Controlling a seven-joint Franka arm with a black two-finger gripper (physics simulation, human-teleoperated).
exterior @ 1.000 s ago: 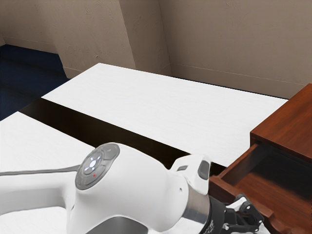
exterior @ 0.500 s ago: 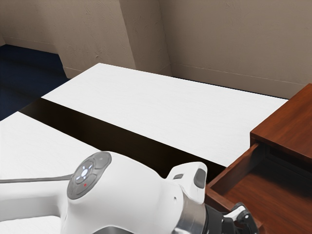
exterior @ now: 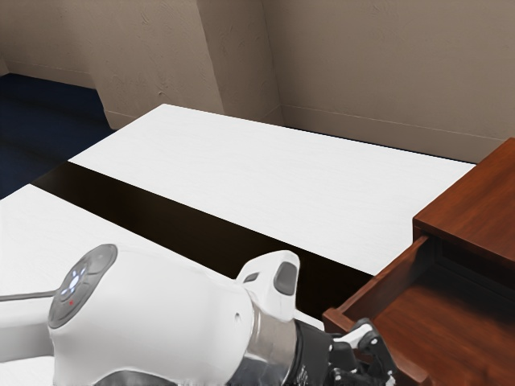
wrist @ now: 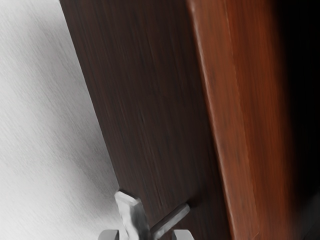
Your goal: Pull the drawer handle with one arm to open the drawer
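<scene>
end effector (exterior: 364,360) seen at drawer (exterior: 438,318) front | grip state: cannot be told | handle (wrist: 131,216) seen right under end effector | drawer found pulled out of cabinet (exterior: 475,205), just beyond end effector | white tabletop (exterior: 241,173) beneath

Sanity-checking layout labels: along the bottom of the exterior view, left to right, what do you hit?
white arm → gripper → drawer, pulled open

Beige plaster walls (exterior: 386,56), dark blue floor (exterior: 40,121), white table (exterior: 265,177) crossed by a black band (exterior: 161,213)
</scene>
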